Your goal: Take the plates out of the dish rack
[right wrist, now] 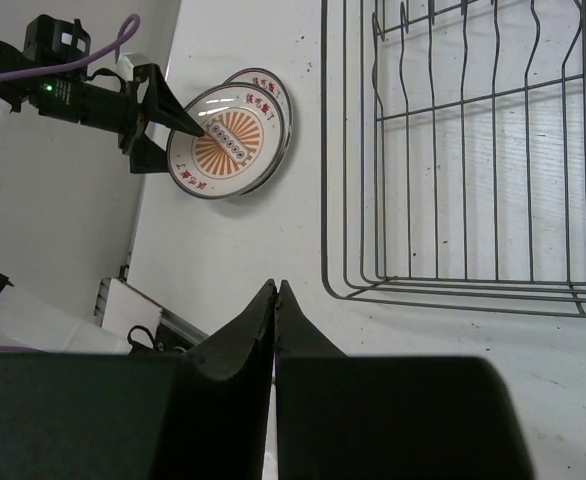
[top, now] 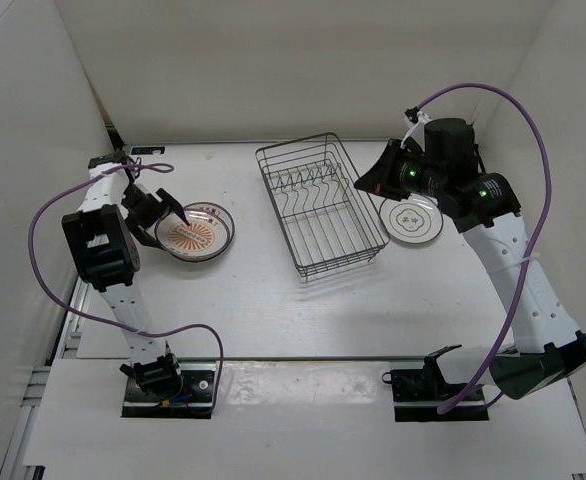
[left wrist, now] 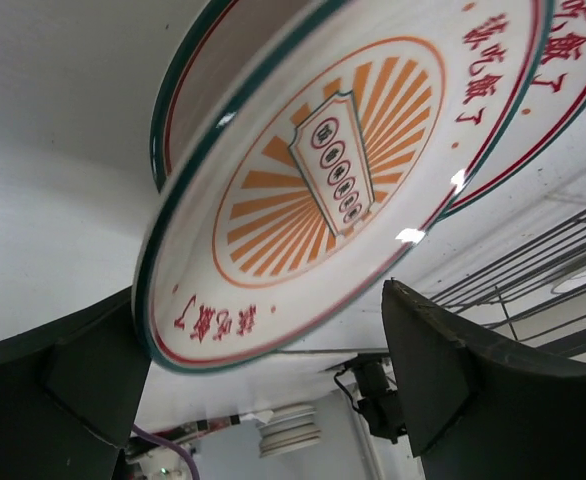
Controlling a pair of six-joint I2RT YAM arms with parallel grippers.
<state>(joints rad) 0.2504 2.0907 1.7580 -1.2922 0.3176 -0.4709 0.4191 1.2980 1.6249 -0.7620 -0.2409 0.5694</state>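
Two orange sunburst plates lie overlapping on the table at the left; the upper one (top: 191, 237) leans tilted on the lower one (top: 221, 218). My left gripper (top: 173, 215) is open, its fingers either side of the upper plate's near rim (left wrist: 303, 190). The lower plate (left wrist: 573, 70) shows behind it. The grey-patterned plate (top: 413, 222) lies flat to the right of the dish rack (top: 278, 210). The rack holds no plates. My right gripper (top: 365, 185) is shut and empty, above the rack's right edge. In the right wrist view it (right wrist: 275, 285) hangs over bare table beside the rack (right wrist: 324, 150).
White walls enclose the table on three sides. The left wall is close behind the left arm. Purple cables loop from both arms. The arm bases sit at the near edge.
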